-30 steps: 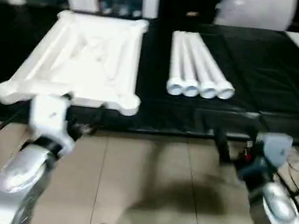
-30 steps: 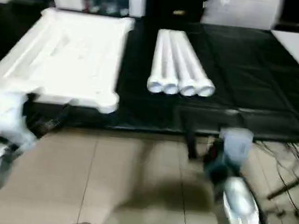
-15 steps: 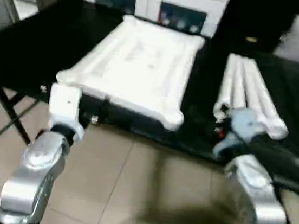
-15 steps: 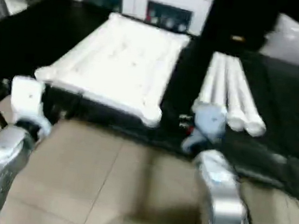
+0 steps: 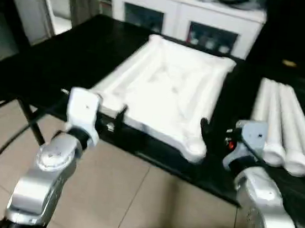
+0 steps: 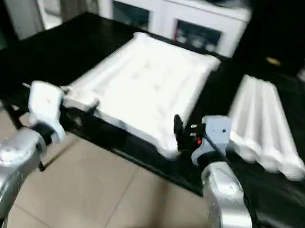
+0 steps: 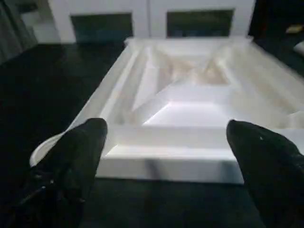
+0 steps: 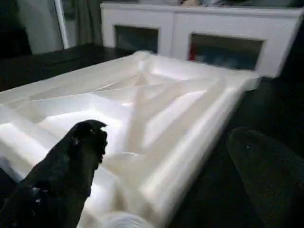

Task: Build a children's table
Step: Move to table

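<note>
Left gripper and right gripper, both spread, hover at the near edge of the white plastic ribbed tabletop. Four white tapered tube legs lie beside it on the black surface.

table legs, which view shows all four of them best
The right eye view: the four legs lie side by side on the black table, whole, right of the tabletop. In the left eye view the picture's right edge crops them. The wrist views look at the tabletop's ribbed underside.

tabletop: 1 | legs: 4 | cabinet: 1 | black work table: 1
</note>
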